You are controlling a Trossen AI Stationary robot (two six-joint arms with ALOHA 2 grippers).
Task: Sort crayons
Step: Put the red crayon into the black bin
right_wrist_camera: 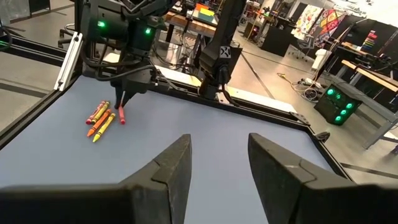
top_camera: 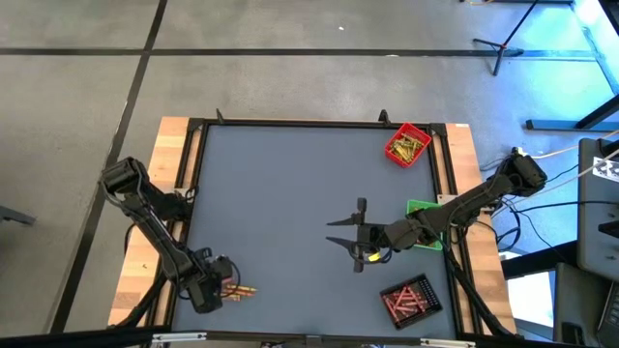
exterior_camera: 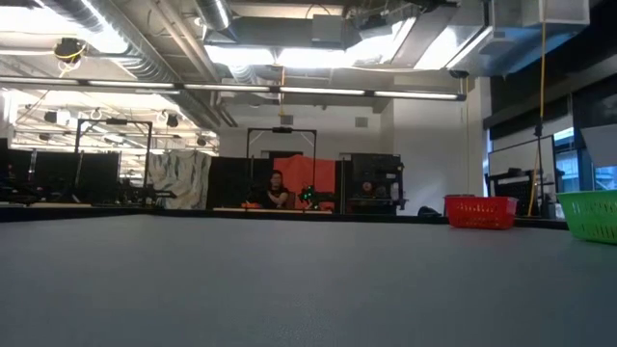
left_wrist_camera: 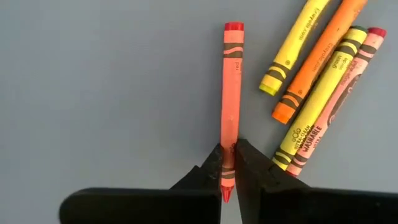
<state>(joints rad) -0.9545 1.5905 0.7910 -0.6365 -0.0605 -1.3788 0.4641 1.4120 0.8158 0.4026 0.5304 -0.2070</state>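
Observation:
A red crayon (left_wrist_camera: pixel 231 93) lies on the grey table near its front left corner, and my left gripper (left_wrist_camera: pixel 228 171) is shut on it, pointing down. Several more crayons lie loose right beside it: a yellow one (left_wrist_camera: pixel 295 43), an orange one (left_wrist_camera: pixel 317 59), a yellow-green one (left_wrist_camera: pixel 320 93) and a pink-red one (left_wrist_camera: pixel 345 87). The high view shows this cluster (top_camera: pixel 240 290) next to my left gripper (top_camera: pixel 208 290). My right gripper (top_camera: pixel 358 237) hovers open over the table's right half with nothing between its fingers (right_wrist_camera: pixel 177 168). My left gripper pinches the red crayon between its two fingers near the pointed end (left_wrist_camera: pixel 227 163). The fingers come from above, pointing down, one on each long side of the crayon. The crayon lies flat on the table, its long blunt end (left_wrist_camera: pixel 233 28) reaching out ahead of the fingers.
A red tray (top_camera: pixel 408 145) with yellowish crayons sits at the far right corner. A green tray (top_camera: pixel 421 208) is half under the right arm. A black tray (top_camera: pixel 411 298) with red crayons sits near the front right. The table's middle and far left are bare grey.

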